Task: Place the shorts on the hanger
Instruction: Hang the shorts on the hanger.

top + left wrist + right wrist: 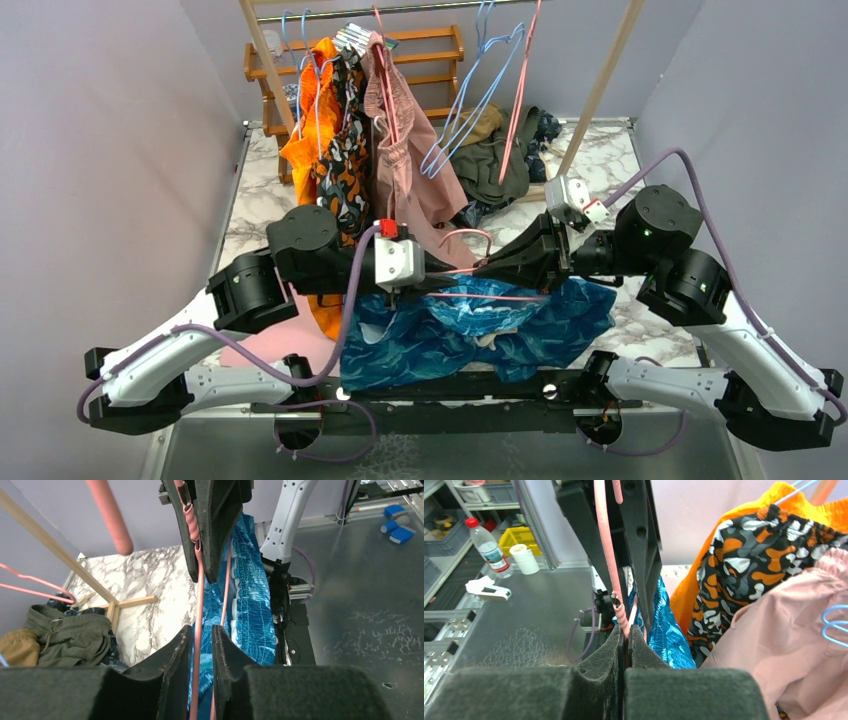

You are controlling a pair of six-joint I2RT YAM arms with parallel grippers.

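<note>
The teal leaf-print shorts lie bunched on the table's near edge, with the thin pink hanger held above them. Both grippers meet above the shorts at the hanger's wire. My right gripper is shut on the hanger, its pads pressed together around the wire. My left gripper stands slightly open, and the hanger runs between its fingers with gaps at the sides. In the left wrist view the shorts hang beside the wire. The right gripper shows there too, facing mine.
A wooden rack at the back carries orange shorts, orange-black patterned shorts, dusty-pink shorts and light blue hangers. An olive clothes pile lies at the back right. Another pink hanger hangs there.
</note>
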